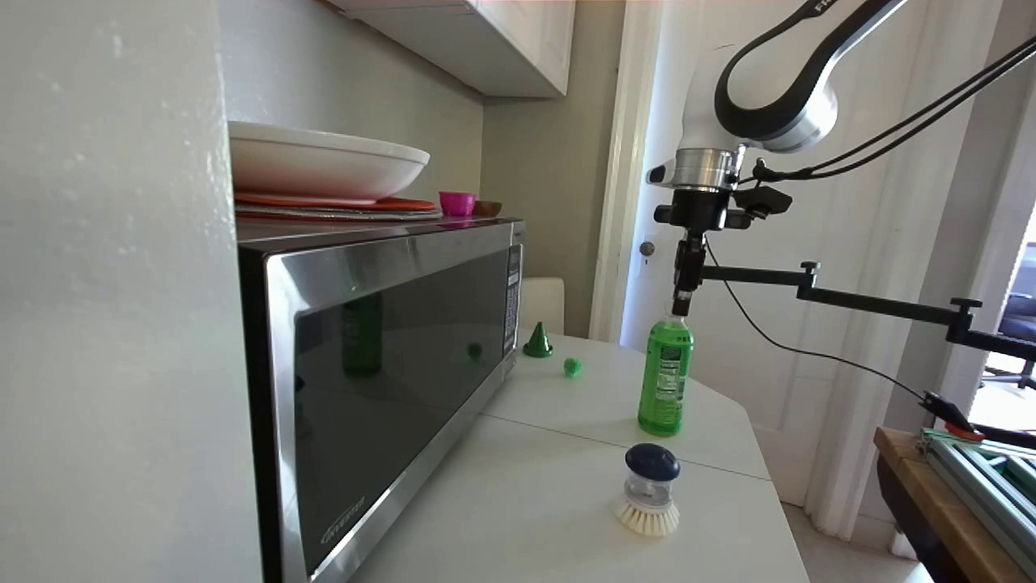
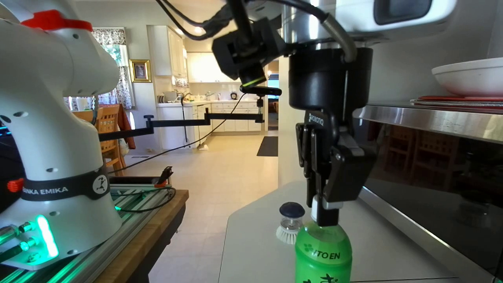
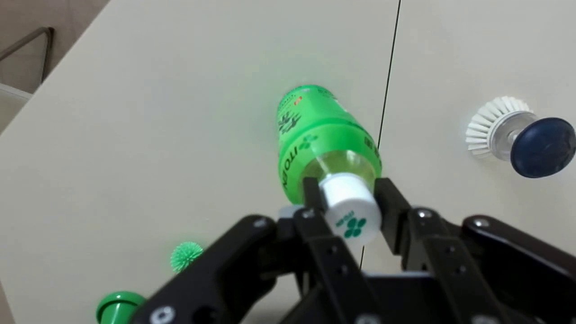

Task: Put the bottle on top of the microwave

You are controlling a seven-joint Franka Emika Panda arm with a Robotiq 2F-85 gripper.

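In an exterior view, left: microwave [image 1: 405,364], its top carrying a white bowl [image 1: 328,162] and pink cup [image 1: 457,203]. Rightward, dish brush [image 1: 649,490] upright on the desk [image 1: 550,478]; then the bottle [image 1: 666,379], well apart from the microwave, claw [image 3: 349,197] grasping it at the cap [image 3: 353,216] — base contact unclear. Judgement: lift straight up, bottle vertical, base above the microwave's top edge — then swing across, avoid the bowl, lower slowly, release once seated.

Bottle [image 2: 323,259]: ITOEN. Microwave [image 1: 405,356]: INVERTER. Hand [image 2: 319,208]: ROBOTIQ. Arm [image 2: 55,137]: EMIKA.
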